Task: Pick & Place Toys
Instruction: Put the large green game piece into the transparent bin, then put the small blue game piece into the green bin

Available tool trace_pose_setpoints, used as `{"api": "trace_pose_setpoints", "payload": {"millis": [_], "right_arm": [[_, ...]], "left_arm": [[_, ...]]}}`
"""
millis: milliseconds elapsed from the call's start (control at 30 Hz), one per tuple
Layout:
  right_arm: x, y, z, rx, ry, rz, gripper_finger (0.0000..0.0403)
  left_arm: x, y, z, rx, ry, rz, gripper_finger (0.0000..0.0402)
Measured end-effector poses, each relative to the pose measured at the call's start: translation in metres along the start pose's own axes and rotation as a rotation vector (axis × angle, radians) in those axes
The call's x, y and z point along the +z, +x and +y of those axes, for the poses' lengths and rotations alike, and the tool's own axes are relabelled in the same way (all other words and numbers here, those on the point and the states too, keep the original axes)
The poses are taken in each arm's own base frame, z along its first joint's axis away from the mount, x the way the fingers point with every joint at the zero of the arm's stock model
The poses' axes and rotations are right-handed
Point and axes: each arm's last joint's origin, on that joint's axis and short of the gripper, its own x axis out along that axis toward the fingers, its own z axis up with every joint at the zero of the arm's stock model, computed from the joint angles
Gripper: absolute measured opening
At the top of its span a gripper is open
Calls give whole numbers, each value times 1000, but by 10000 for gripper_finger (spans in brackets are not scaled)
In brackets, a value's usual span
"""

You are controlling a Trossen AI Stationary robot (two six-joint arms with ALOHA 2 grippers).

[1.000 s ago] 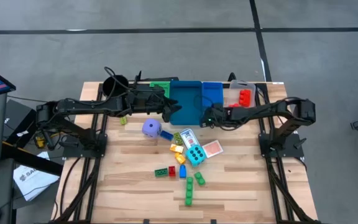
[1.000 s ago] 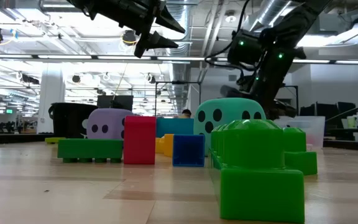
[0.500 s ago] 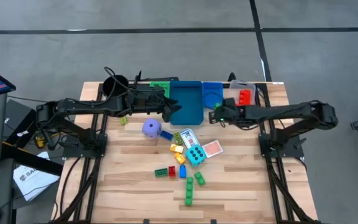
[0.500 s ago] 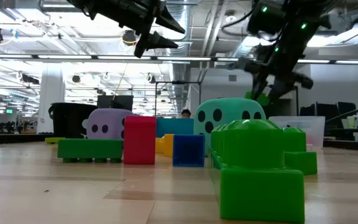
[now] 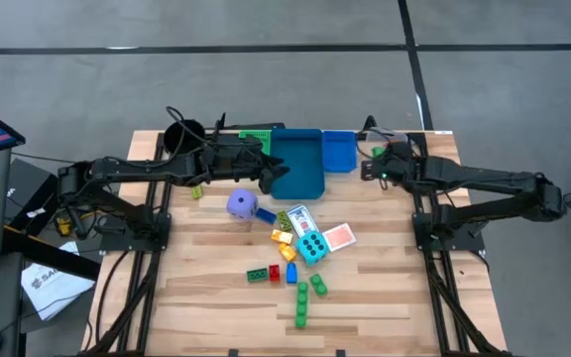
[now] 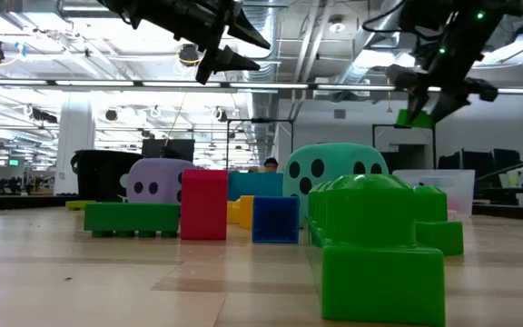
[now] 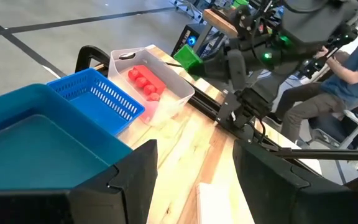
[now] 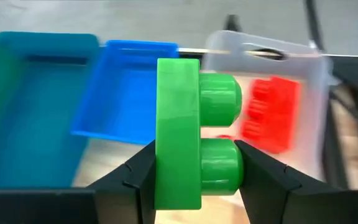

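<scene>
My right gripper [image 5: 376, 161] is shut on a green brick [image 8: 185, 143], held in the air above the clear bin [image 5: 393, 139]; the brick also shows in the low view [image 6: 413, 116] and the left wrist view [image 7: 186, 58]. My left gripper [image 5: 284, 177] hangs open and empty over the teal bin [image 5: 300, 164]. On the table lie a purple die [image 5: 242, 204], a cyan dotted die [image 5: 312, 247], playing cards [image 5: 338, 237] and several small bricks [image 5: 303, 297]. My right gripper pinches the green brick between its two fingers. One finger is on the flat underside [image 8: 165, 177] and the other on the studs [image 8: 229, 171]. The fingers slant downward from the table's right side. The brick is lifted clear and turned on its side.
A row of bins stands at the far edge: a green bin [image 5: 256, 134], the teal bin, a blue bin [image 5: 338, 151] and the clear bin, which holds a red brick [image 7: 145, 81]. A black cup [image 5: 181, 134] stands at the far left. A person sits beyond the table [image 7: 347, 81].
My right gripper has carried the green brick up and toward the table's far right, from beside the teal bin past the blue bin to above the clear bin, tipping less steeply downward. It has stayed shut on the brick.
</scene>
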Motion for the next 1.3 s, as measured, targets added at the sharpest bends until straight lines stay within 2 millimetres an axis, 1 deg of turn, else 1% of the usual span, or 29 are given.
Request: {"api": "trace_pose_setpoints", "payload": {"millis": [133, 333, 467, 600, 800, 900, 1000, 1100, 1233, 1300], "right_arm": [[7, 4, -9, -47, -18, 5, 167], [14, 14, -16, -79, -38, 41, 167], [18, 19, -18, -80, -64, 70, 188], [21, 24, -20, -94, -42, 68, 209], [27, 28, -21, -80, 0, 58, 218], [27, 28, -20, -53, -2, 81, 219], [27, 26, -12, 59, -100, 104, 220], [26, 22, 1, 229, -230, 110, 220], [23, 11, 21, 498, -375, 88, 220], [22, 3, 32, 656, -418, 72, 220]], "left_arm": [[0, 0, 0, -1, 0, 0, 204], [0, 0, 1, 18, 0, -11, 204], [0, 0, 1, 19, -1, -12, 204], [1, 0, 1, 23, -1, -13, 204], [1, 0, 1, 23, -1, -13, 204], [0, 0, 1, 23, -1, -13, 204], [0, 0, 1, 23, -1, -13, 204], [0, 0, 1, 23, -1, -12, 204], [0, 0, 1, 22, 0, -11, 204], [0, 0, 1, 18, 0, -5, 204]]}}
